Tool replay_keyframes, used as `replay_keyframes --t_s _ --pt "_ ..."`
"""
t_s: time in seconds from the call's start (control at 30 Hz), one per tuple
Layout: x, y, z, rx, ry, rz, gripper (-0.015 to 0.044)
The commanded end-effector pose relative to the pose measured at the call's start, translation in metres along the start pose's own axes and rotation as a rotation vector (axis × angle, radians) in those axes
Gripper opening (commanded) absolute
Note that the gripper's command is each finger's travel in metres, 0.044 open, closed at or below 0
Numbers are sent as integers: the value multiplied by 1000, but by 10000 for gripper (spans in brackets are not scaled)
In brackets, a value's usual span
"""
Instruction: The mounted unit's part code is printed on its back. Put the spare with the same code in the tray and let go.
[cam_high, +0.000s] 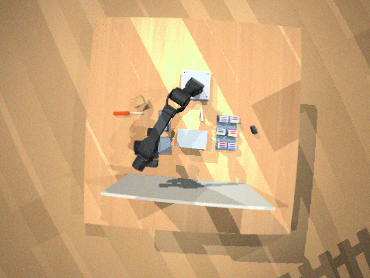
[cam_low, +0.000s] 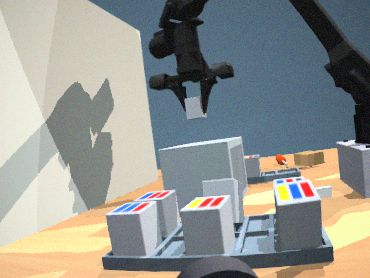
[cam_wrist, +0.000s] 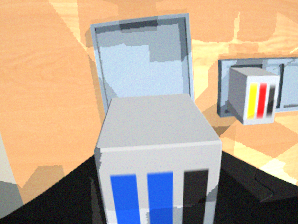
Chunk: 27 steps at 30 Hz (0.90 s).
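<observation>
While the arm (cam_high: 159, 131) reaches across the table (cam_high: 260, 60), a grey block (cam_low: 195, 107) is gripped between the fingers of the gripper (cam_low: 193, 102), high above the table top in the exterior view. The jaws are clenched on this block, one finger on each side of it. In the wrist view the block (cam_wrist: 158, 172) fills the lower middle of the frame, and its near face is marked with two blue stripes and one black stripe. Beyond it, a shallow light-grey tray (cam_wrist: 141, 63) with a raised rim is seen lying on the table. In the top view the gripper (cam_high: 194, 87) is placed just left of that pale tray (cam_high: 204, 80), toward the near side of the table.

To the right in the wrist view, another block (cam_wrist: 254, 94) with yellow, red and black stripes is seen standing in a dark holder (cam_wrist: 226, 86). In the exterior view, a dark rack (cam_low: 260, 245) in the foreground is seen holding several spares: one (cam_low: 131, 227) striped blue, blue, red; one (cam_low: 160, 207) striped blue, red, red; one (cam_low: 207, 222) striped yellow, red, red; and one (cam_low: 297, 212) striped yellow, blue, red. Behind the rack a large grey unit (cam_low: 200, 167) is seen. A screwdriver (cam_high: 127, 113) with an orange handle and a small wooden block (cam_high: 140, 102) lie near each other, left of the arm in the top view. A tall pale panel (cam_high: 187, 195) stands along the near side of the table.
</observation>
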<state>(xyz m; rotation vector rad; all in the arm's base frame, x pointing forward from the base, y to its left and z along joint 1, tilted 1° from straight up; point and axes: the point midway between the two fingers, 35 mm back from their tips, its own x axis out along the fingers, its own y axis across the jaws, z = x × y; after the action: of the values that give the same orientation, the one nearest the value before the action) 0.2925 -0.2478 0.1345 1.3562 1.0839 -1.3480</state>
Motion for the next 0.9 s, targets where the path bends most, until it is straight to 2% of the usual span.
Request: replay_keyframes --t_s 0.0,0.87 --pt "4 0 0 5 3 -2 0" --pt "28 3 1 5 2 -2 0"
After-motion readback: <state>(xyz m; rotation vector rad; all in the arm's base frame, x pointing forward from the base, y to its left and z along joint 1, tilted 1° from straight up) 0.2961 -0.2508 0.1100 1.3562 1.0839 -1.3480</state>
